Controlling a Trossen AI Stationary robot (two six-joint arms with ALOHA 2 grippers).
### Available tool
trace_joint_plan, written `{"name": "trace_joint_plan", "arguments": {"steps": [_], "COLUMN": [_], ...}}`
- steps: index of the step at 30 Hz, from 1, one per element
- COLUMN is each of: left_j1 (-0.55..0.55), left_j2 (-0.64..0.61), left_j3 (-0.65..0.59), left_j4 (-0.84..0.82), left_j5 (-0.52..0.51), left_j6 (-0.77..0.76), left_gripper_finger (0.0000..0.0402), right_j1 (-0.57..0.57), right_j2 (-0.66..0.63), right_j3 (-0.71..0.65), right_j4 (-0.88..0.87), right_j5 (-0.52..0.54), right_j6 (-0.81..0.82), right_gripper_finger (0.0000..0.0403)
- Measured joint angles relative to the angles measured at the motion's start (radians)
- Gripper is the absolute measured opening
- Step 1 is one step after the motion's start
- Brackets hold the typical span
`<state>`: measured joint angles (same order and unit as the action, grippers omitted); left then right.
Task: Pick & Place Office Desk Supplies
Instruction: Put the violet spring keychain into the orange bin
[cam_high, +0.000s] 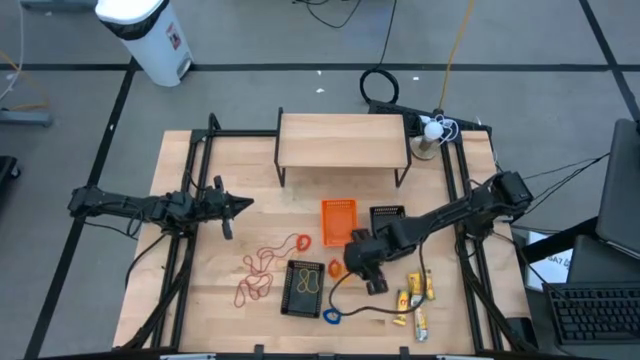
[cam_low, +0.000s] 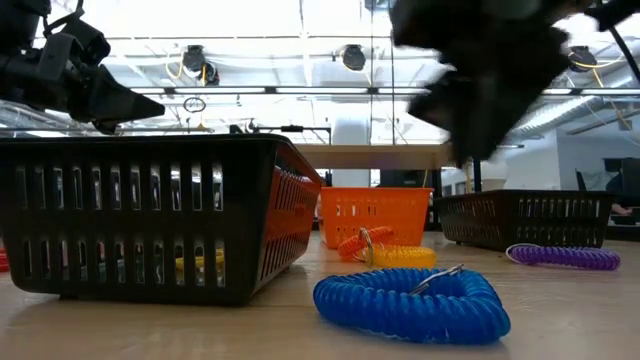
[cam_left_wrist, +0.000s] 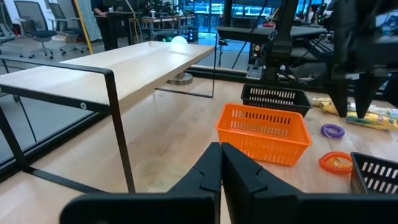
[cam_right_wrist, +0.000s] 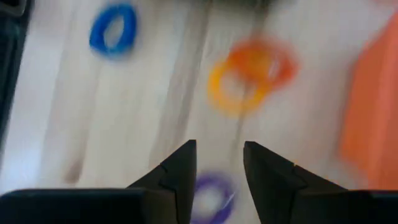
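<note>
The office desk supplies lie loose on the wooden table: red and orange rubber-band loops (cam_high: 262, 268), a blue coil ring (cam_high: 332, 316), an orange-and-yellow ring (cam_right_wrist: 249, 78), a purple ring (cam_right_wrist: 211, 194) and yellow packets (cam_high: 415, 292). My right gripper (cam_right_wrist: 219, 149) hangs open above the table, fingers slanting down, with the purple ring below them and the orange-and-yellow ring ahead; it touches nothing. In the high view it (cam_high: 358, 268) stands between the baskets. My left gripper (cam_left_wrist: 221, 165) waits shut and level at the table's left side (cam_high: 240, 205).
An orange basket (cam_high: 338, 220) and a black basket (cam_high: 388, 215) stand mid-table. Another black basket (cam_high: 303, 288) near the front holds something yellow. A wooden shelf on black legs (cam_high: 343, 140) stands at the far side. A black cable (cam_high: 362, 312) loops from my right arm.
</note>
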<state>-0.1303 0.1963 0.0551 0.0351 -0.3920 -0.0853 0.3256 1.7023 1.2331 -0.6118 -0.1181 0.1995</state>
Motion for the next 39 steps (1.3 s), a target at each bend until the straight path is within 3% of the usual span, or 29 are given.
{"name": "trace_joint_plan", "arguments": {"steps": [6, 17, 22, 39], "left_j1": [0.000, 0.000, 0.000, 0.000], "left_j2": [0.000, 0.000, 0.000, 0.000], "left_j3": [0.000, 0.000, 0.000, 0.000], "left_j4": [0.000, 0.000, 0.000, 0.044], "left_j5": [0.000, 0.001, 0.001, 0.002], "left_j6": [0.001, -0.003, -0.003, -0.100], "left_gripper_finger": [0.0018, 0.0026, 0.0026, 0.0026], "right_j1": [0.048, 0.075, 0.075, 0.070], "right_j2": [0.000, 0.000, 0.000, -0.002], "right_j3": [-0.003, -0.004, -0.073, -0.250], "right_j4": [-0.161, -0.125, -0.023, 0.199], "right_j5": [0.048, 0.036, -0.041, -0.038], "right_j6": [0.199, 0.208, 0.209, 0.335], "right_gripper_finger": [0.0111, 0.0167, 0.0184, 0.0169]}}
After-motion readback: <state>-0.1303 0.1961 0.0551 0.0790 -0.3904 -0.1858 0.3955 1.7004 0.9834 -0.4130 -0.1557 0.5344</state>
